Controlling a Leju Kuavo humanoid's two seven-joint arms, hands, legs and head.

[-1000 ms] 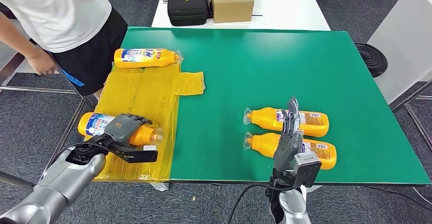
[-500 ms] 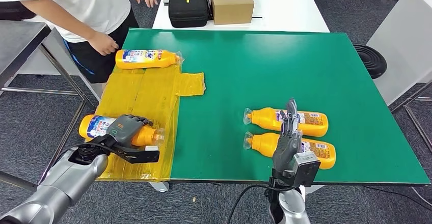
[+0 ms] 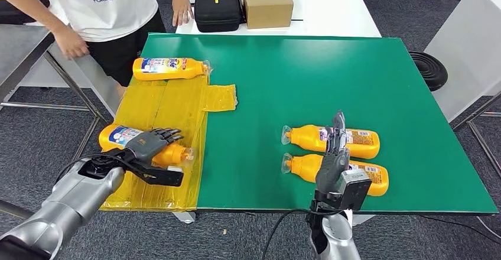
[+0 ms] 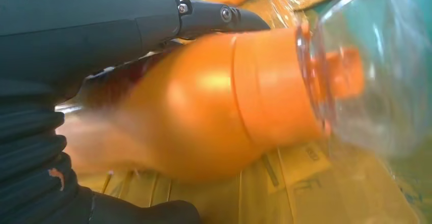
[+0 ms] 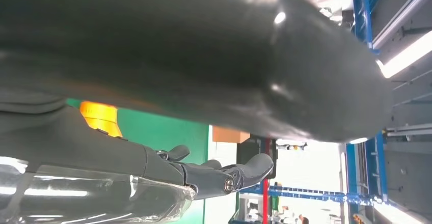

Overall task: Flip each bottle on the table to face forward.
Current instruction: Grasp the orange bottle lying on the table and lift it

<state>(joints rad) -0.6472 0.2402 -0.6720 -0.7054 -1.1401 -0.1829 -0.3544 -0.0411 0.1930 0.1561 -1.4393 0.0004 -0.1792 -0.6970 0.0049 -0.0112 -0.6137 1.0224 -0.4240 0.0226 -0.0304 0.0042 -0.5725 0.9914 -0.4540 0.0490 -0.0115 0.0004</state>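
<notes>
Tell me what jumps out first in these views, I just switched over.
The bright green table with orange bottles lying on their sides: two side by side near the front edge, where the right hand stands upright with fingers straight. On the yellow sheet at the table's left, the left hand lies over a third bottle, a fourth lies at the far end, and a person stands beyond.

you've got a green table (image 3: pixel 307 71) carrying a yellow plastic sheet (image 3: pixel 171 103) along its left edge, with one orange bottle (image 3: pixel 168 68) at the sheet's far end, another (image 3: pixel 121 137) near its front, and two bottles (image 3: pixel 354 142) (image 3: pixel 369 174) side by side on bare green.
</notes>
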